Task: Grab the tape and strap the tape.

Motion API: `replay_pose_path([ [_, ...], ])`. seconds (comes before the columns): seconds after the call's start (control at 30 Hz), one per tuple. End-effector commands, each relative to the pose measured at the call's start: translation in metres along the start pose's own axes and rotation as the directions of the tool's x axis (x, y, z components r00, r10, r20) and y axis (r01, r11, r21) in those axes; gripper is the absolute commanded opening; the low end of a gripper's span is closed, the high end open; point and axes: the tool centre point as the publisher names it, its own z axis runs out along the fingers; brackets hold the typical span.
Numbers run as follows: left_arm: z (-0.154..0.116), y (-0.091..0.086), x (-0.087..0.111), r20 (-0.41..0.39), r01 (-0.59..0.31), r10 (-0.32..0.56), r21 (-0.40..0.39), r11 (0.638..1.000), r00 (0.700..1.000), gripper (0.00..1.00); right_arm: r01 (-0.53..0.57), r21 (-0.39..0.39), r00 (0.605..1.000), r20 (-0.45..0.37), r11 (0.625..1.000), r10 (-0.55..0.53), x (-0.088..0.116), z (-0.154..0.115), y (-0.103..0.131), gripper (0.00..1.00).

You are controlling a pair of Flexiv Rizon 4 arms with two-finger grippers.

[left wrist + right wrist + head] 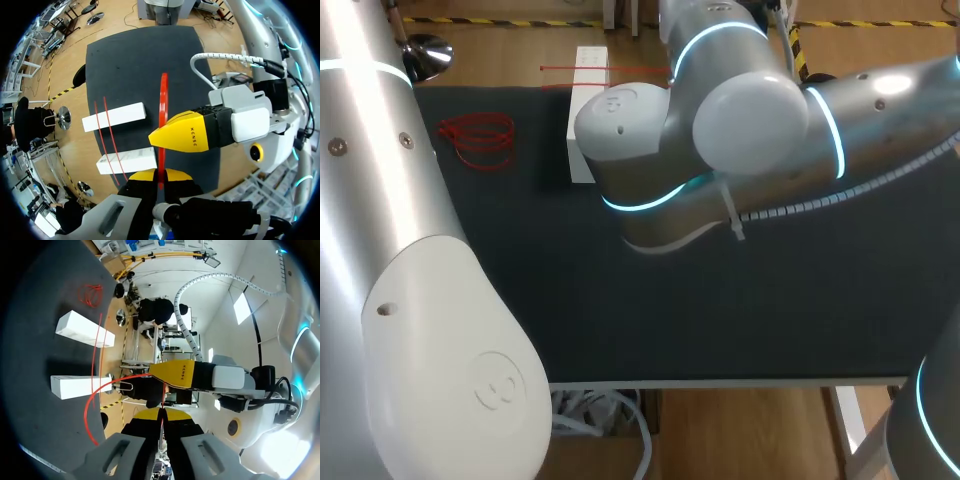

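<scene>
Dark and broad, the counter (720, 320) carries white boxes (582, 150) by its far edge; both pincers are out of sight here. Left wrist view: the left pincer (160, 176) pinches the red tape (163, 110), which stretches ahead above the boxes. Right wrist view: the right pincer (160, 415) nips it too. Grabbing seems done; strapping next calls for lowering the tape around a box.

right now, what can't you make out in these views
head view: the left gripper, right gripper and the red tape between them, all hidden under the right arm.
head view: part of the white box, covered by that arm.
left wrist view: the tape's near end, hidden behind the left gripper.
</scene>
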Motion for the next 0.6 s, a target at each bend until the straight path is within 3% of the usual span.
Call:
replay_pose_path([
  [0.03,-0.0018,-0.0018,-0.0017,-0.006,0.001,-0.001,-0.006,1.0,1.0,0.0,0.004,0.002,1.0,-0.011,1.0,-0.004,-0.0041,0.0013,0.0022,0.0],
  [0.6,-0.0018,-0.0018,-0.0017,-0.006,0.001,-0.001,-0.006,1.0,1.0,0.0,0.014,-0.005,1.0,-0.025,1.0,-0.015,-0.0019,0.0016,0.0095,0.0],
])
